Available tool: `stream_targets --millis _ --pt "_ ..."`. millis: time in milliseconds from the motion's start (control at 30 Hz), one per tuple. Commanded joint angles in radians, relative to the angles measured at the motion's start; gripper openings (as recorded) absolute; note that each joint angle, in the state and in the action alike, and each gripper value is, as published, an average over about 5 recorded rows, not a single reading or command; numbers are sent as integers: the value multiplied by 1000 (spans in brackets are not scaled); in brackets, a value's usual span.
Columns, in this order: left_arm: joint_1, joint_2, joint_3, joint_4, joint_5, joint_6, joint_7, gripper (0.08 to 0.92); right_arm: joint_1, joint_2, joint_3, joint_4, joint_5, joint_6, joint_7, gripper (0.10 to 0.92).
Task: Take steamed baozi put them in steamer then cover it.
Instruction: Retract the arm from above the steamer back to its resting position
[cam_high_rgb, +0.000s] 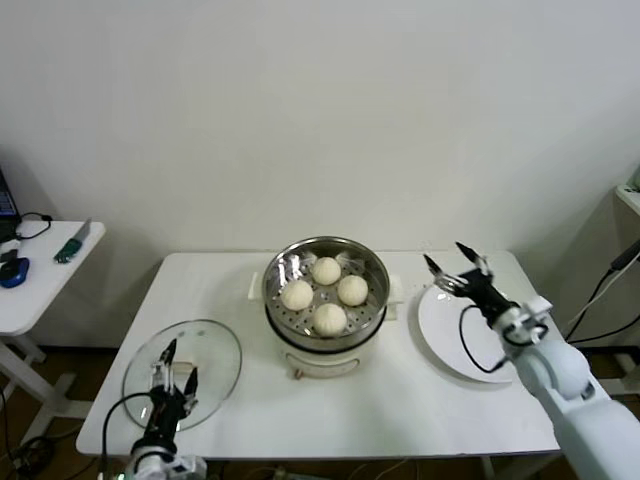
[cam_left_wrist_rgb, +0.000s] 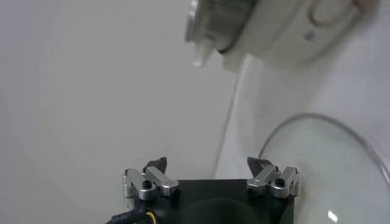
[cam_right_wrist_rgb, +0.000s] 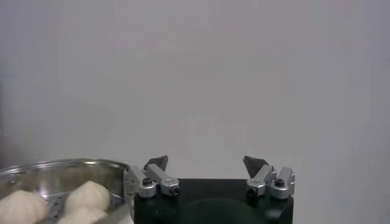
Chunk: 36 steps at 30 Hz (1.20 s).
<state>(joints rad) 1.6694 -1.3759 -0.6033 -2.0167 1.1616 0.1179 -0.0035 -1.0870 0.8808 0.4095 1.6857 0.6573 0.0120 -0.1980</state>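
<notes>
On the white desk (cam_high_rgb: 240, 280), at about 8 o'clock from the steamer (cam_high_rgb: 326, 300), the lid (cam_high_rgb: 183, 373) lies flat near the front-left corner. The left hand (cam_high_rgb: 175, 367) hangs over it with fingers spread, gripping nothing, close to the handle but not yet around it. In the steamer at the desk's centre sit all four buns (cam_high_rgb: 325, 294), one each at 12, 3, 6 and 9 o'clock on the perforated floor. At 3 o'clock from the steamer lies a bare plate (cam_high_rgb: 455, 335); the right hand (cam_high_rgb: 458, 273) hovers above its far edge, fingers spread and holding nothing.

Loading looks finished, so covering is the step in hand. The left hand must likely settle lower, pinch the handle, lift the lid level, carry it toward 2 o'clock and seat its rim squarely on the steamer.
</notes>
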Motion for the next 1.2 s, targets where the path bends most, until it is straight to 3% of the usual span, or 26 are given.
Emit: stream_targets --millis 33,567,1200 --pt "-102 4 -8 202 397 0 4 823 -304 135 258 56 -84 -31 -23 823" --pt "-264 14 -26 412 394 -12 -66 823 -318 125 265 46 -102 -20 -38 823" --pt "-344 44 9 482 267 34 -100 823 -311 146 247 17 -159 -7 -62 823"
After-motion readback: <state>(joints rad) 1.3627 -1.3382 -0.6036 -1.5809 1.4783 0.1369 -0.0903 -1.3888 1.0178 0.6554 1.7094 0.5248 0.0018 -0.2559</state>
